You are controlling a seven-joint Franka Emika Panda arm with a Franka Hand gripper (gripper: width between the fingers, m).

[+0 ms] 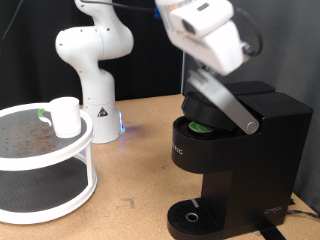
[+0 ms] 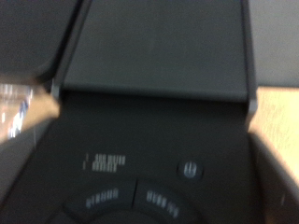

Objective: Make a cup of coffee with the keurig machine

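Note:
The keurig machine [image 1: 250, 160] stands at the exterior view's right, black and boxy. Its grey lid handle [image 1: 228, 105] is tilted up, and a green-topped pod [image 1: 203, 127] shows in the open chamber. My gripper [image 1: 198, 72] hangs from the white hand at the top of that view, right at the upper end of the lid handle. Its fingers are hidden there. The wrist view shows the machine's black top [image 2: 154, 56] close up, with the power button [image 2: 190, 170] and other buttons. The white cup [image 1: 65, 117] stands on the round rack at the exterior view's left, far from the gripper.
The round white two-tier rack [image 1: 88, 150] has a dark mesh top, and the cup's handle is partly green. The white arm base [image 1: 95, 70] stands at the back. The machine's round drip base [image 1: 192, 215] holds nothing. Bare wooden tabletop [image 1: 135, 170] lies between rack and machine.

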